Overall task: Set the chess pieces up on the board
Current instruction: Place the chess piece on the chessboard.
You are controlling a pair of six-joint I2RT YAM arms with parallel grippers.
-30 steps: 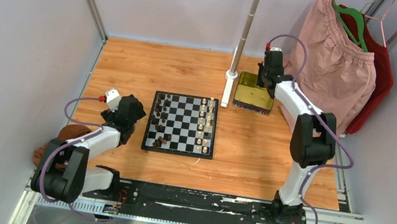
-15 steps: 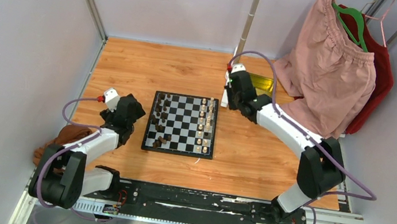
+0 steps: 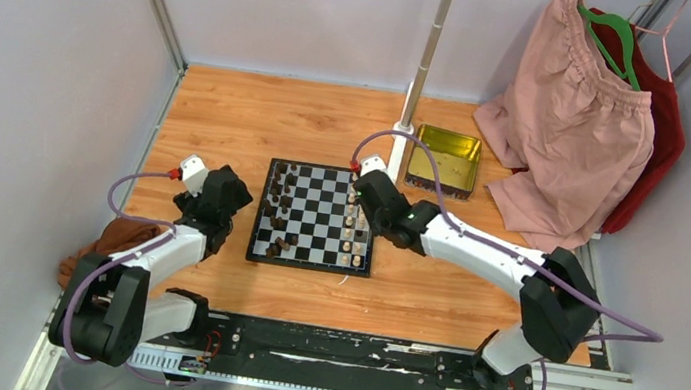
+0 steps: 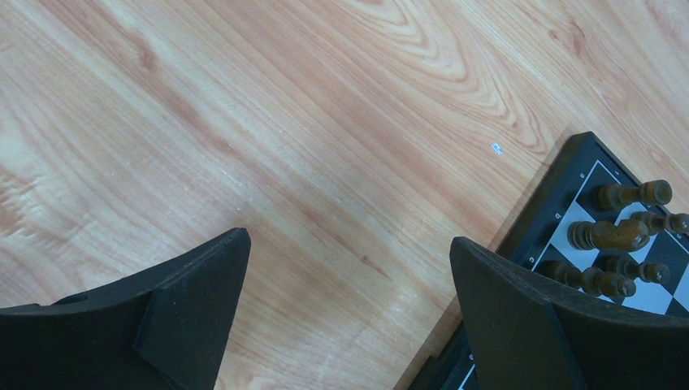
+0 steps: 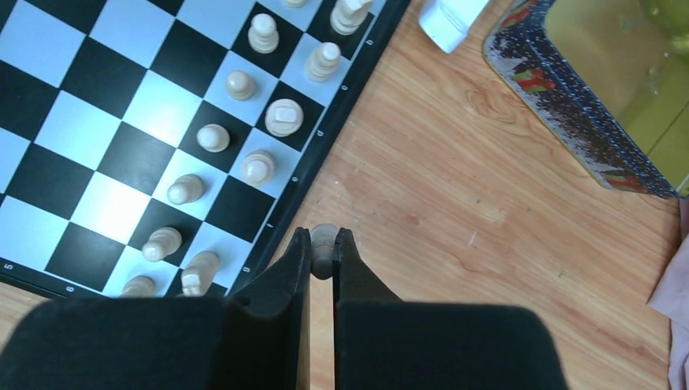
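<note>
The board (image 3: pixel 315 215) lies in the middle of the wooden table. Dark chess pieces (image 3: pixel 277 210) crowd its left columns and cream chess pieces (image 3: pixel 349 246) stand along its right columns. My right gripper (image 5: pixel 323 244) hovers just off the board's right border (image 5: pixel 280 215), over bare wood. It is shut on a small cream piece (image 5: pixel 324 234) pinched at the fingertips. Rows of cream pieces (image 5: pixel 283 118) stand on the squares beside it. My left gripper (image 4: pixel 348 240) is open and holds nothing, over wood left of the board's corner (image 4: pixel 569 191), near dark pieces (image 4: pixel 621 236).
A shiny gold tin (image 3: pixel 444 160) sits behind and right of the board, with a white pole base (image 3: pixel 402 132) beside it. Pink and red clothes (image 3: pixel 579 115) hang at the back right. A brown object (image 3: pixel 114 235) lies at the table's left edge.
My right arm swung from the gold tin leftward and nearer, to the board's right edge, staying shut throughout. The left arm has not moved.
</note>
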